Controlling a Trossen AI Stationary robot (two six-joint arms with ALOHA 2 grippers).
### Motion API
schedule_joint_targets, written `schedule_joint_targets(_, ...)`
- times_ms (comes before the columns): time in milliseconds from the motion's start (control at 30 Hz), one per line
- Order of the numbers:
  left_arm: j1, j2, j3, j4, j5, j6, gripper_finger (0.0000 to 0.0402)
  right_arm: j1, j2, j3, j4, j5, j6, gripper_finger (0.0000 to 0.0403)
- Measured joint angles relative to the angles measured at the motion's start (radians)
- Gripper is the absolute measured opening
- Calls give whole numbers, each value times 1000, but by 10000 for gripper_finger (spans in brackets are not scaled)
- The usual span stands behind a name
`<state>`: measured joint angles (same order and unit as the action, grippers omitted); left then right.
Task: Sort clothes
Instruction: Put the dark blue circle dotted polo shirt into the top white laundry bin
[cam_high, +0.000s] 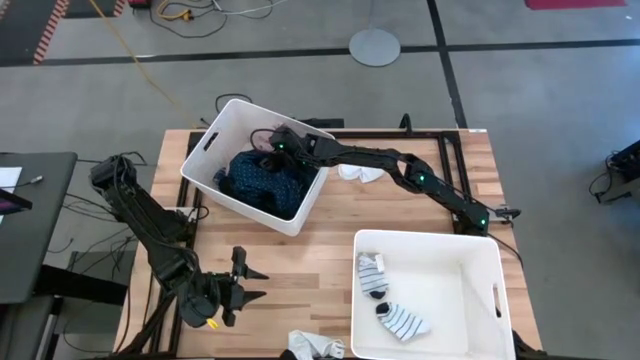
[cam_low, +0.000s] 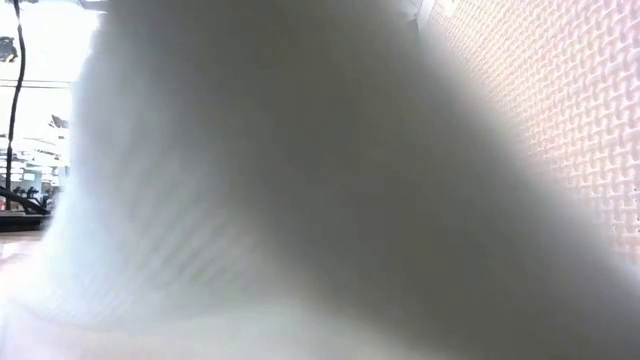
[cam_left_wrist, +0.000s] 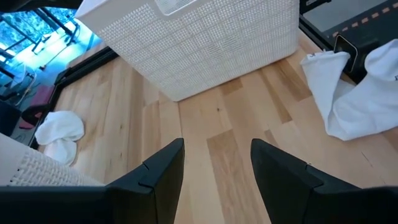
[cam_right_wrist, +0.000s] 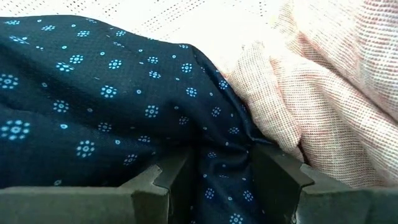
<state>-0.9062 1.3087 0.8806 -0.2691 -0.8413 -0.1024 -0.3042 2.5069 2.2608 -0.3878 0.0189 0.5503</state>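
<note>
A navy dotted garment lies in the white bin at the far left, and the right wrist view shows a pink garment beside it. My right gripper reaches into that bin, open, with navy fabric bulging between its fingers. My left gripper hangs open over bare wood near the front left, holding nothing. One white sock lies to the right of the far bin. Another white sock lies at the front edge. My right gripper has its open fingers sunk into the navy dotted garment, with a fold of it between them. It comes slanting down from the table's right side. The garment rests in the bin against the pink one.
A second white bin at the near right holds two striped socks. The low view is blocked by white cloth close to the lens. Bare wood lies between the two bins.
</note>
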Motion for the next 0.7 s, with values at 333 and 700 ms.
schedule_joint_targets(333,7,0,0,6,4,-45,181,0,0,0,0,0,0,175)
schedule_joint_targets(700,7,0,0,-72,31,-113,181,0,0,0,49,2,38,175)
